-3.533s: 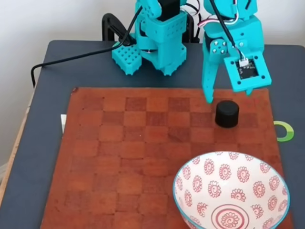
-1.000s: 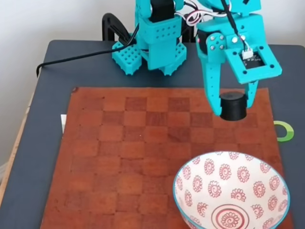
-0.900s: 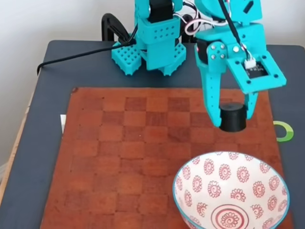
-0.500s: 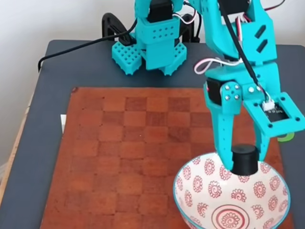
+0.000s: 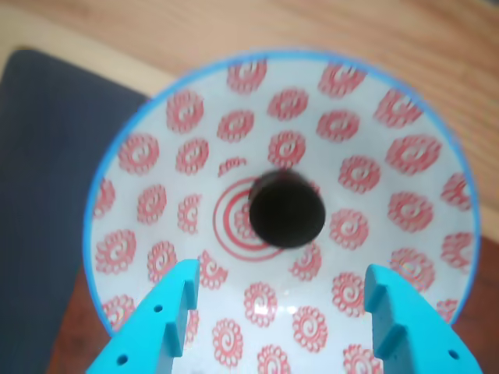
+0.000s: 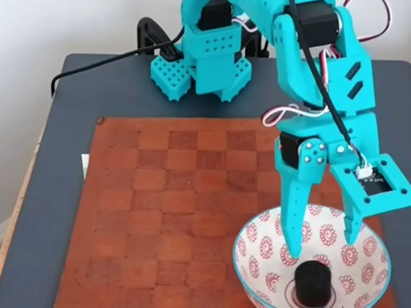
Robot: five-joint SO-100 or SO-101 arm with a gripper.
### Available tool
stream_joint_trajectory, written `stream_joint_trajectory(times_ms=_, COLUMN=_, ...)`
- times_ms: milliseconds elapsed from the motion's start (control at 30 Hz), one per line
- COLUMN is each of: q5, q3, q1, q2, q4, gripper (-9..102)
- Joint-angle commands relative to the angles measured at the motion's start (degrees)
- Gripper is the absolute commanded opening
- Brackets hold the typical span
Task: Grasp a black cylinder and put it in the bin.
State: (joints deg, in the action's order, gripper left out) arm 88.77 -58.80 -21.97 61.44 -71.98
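Short matte black cylinder (image 6: pixel 312 283) lay upright on red centre rings of wide white red-flowered bowl (image 6: pixel 372 247), free of turquoise pincer (image 6: pixel 321 247). Pincer hovered above, jaws wide, nothing held. Drop judged done; retreat upward likely next.

black cylinder (image 6: pixel 313 283): short, matte black, flat round top, upright, resting inside bin at its centre, over the red rings (image 5: pixel 285 209)
bin (image 6: pixel 372 250): wide white bowl, red swirl flowers, thin blue rim (image 5: pixel 140 226), sits upright

black cylinder (image 6: pixel 312 283), red-flowered white bowl (image 6: pixel 371 247), teal pincer (image 6: pixel 322 248)
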Motion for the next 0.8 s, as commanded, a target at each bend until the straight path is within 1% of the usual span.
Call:
stream_joint_trajectory(times_ms=0, q5=0.09, q3=2.64, q1=1.23, q2=1.32, q4=-3.69, gripper=26)
stream_joint_trajectory(times_ms=67, q5=0.26, q3=2.72, q1=1.23, q2=1.41, q4=-5.36, gripper=22)
stream_joint_trajectory(times_ms=200, q5=0.44, q3=2.55, q1=1.32, q2=4.13, q4=-5.45, gripper=11)
stream_joint_trajectory(times_ms=300, q5=0.53, q3=1.76, q1=1.41, q2=7.29, q4=-6.33, gripper=6)
stream_joint_trajectory(times_ms=533, q5=0.62, q3=1.76, q1=1.41, q2=12.22, q4=-11.87, gripper=1)
stream_joint_trajectory(times_ms=767, q5=1.76, q3=1.67, q1=1.41, q2=17.14, q4=-17.58, gripper=0)
